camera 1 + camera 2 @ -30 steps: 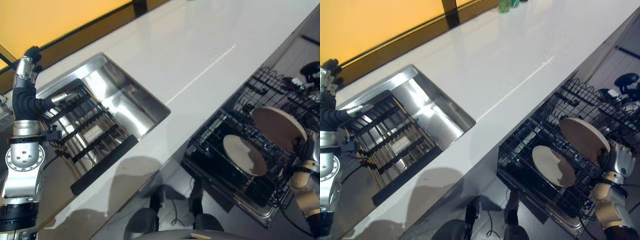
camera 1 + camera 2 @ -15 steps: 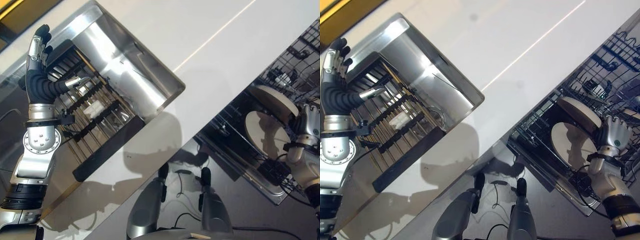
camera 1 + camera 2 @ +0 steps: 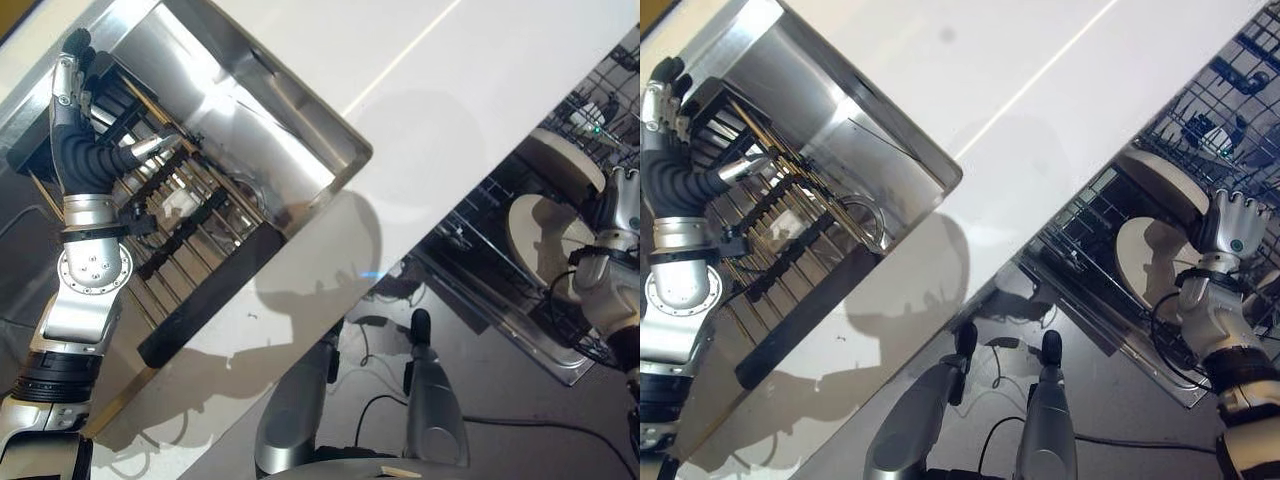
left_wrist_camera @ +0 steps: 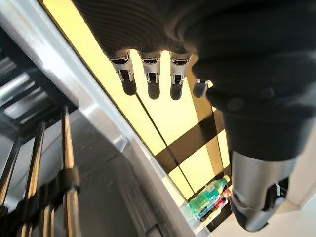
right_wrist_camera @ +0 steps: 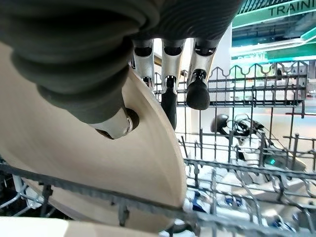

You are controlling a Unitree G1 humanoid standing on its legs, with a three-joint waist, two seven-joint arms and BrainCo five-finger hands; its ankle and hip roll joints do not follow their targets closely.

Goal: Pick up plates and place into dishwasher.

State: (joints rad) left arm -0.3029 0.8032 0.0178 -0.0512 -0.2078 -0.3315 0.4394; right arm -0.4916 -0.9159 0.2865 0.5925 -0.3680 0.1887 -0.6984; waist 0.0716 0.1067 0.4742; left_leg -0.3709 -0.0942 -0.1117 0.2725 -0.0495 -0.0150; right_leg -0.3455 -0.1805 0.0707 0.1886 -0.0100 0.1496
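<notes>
My right hand (image 3: 1230, 228) is shut on a beige plate (image 3: 1165, 183), which stands on edge in the black wire dishwasher rack (image 3: 1240, 70). In the right wrist view the thumb (image 5: 116, 123) presses one face of the plate (image 5: 74, 168) while the fingers (image 5: 168, 101) curl over its rim. A second beige plate (image 3: 540, 235) stands in the rack just in front of the held one. My left hand (image 3: 75, 120) is raised over the sink with its fingers (image 4: 150, 79) straight and nothing in it.
A steel sink (image 3: 250, 110) set into the white counter (image 3: 480, 90) holds a black drying rack (image 3: 190, 220) with metal rods. Green bottles (image 4: 210, 197) stand at the counter's far end. The open dishwasher's tray edge (image 3: 520, 335) juts out low on the right.
The camera has tilted down, shifting the whole picture. My right hand has lowered the plate into the rack behind the second plate. The left hand stays raised over the sink.
</notes>
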